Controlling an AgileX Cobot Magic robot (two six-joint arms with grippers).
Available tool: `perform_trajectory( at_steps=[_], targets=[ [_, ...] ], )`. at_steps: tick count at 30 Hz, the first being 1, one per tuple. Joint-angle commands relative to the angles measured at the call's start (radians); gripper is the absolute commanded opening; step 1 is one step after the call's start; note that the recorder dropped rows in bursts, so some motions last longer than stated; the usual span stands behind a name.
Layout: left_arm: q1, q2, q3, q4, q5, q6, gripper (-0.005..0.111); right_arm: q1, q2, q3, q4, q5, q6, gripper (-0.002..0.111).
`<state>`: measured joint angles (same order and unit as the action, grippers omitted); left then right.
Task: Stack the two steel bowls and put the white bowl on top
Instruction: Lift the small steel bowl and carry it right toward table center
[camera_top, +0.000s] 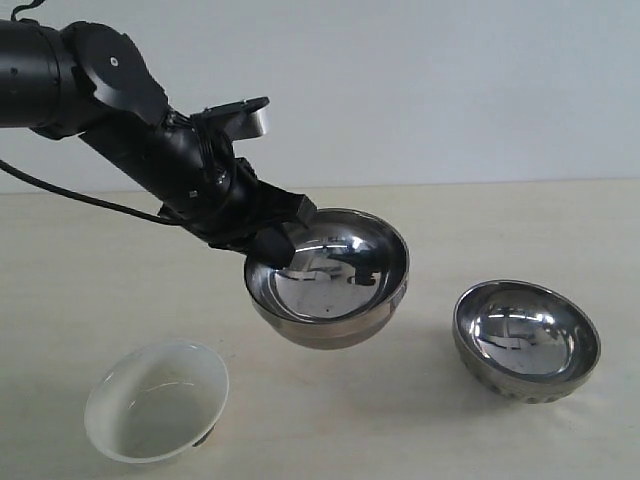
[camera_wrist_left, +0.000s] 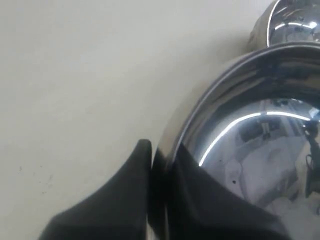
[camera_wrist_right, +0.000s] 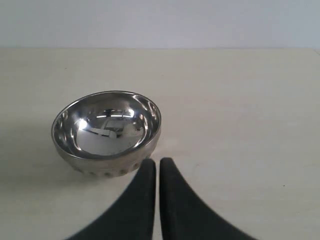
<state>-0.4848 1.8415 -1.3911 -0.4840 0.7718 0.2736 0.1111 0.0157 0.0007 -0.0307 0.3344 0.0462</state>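
Left tool (camera_top: 279, 245) on plain bowl (camera_top: 335, 272) (apparently aloft)

Mirror-shiny plain steel bowl (camera_top: 335, 275), dimpled steel bowl (camera_top: 527, 338), glossy white bowl (camera_top: 158, 402), cream table (camera_top: 500, 225), black arm (camera_top: 100, 85)

A robot lab, this one, a test bench by the look of it and not a home kitchen. A plain cream tabletop (camera_top: 500, 220) ran back to a flat pale wall (camera_top: 450, 80). A black robot arm (camera_top: 150, 130) trailing a loose cable (camera_top: 70, 193) reached in from the left. The kitchenware served as test pieces: a plain steel bowl (camera_top: 330, 275) up at the arm's end, a dimpled steel bowl (camera_top: 527, 340) and a white bowl (camera_top: 155, 400) on the tabletop, well apart.
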Motion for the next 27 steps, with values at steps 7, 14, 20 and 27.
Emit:
perform_trajectory(
  at_steps=[7, 14, 20, 27],
  targets=[
    [-0.002, 0.063, -0.001, -0.019, -0.075, -0.023, 0.004, -0.001, -0.004, -0.001, -0.007, -0.004, -0.001, 0.000],
    [0.015, 0.108, -0.004, -0.021, -0.124, -0.079, 0.004, -0.001, -0.004, -0.001, -0.007, -0.004, -0.001, 0.000],
    [0.042, 0.134, -0.005, -0.021, -0.126, -0.074, 0.004, -0.001, -0.004, -0.001, -0.007, -0.004, -0.001, 0.000],
    [0.044, 0.163, -0.005, -0.025, -0.136, -0.056, 0.004, -0.001, -0.004, -0.001, -0.007, -0.004, -0.001, 0.000]
  ],
)
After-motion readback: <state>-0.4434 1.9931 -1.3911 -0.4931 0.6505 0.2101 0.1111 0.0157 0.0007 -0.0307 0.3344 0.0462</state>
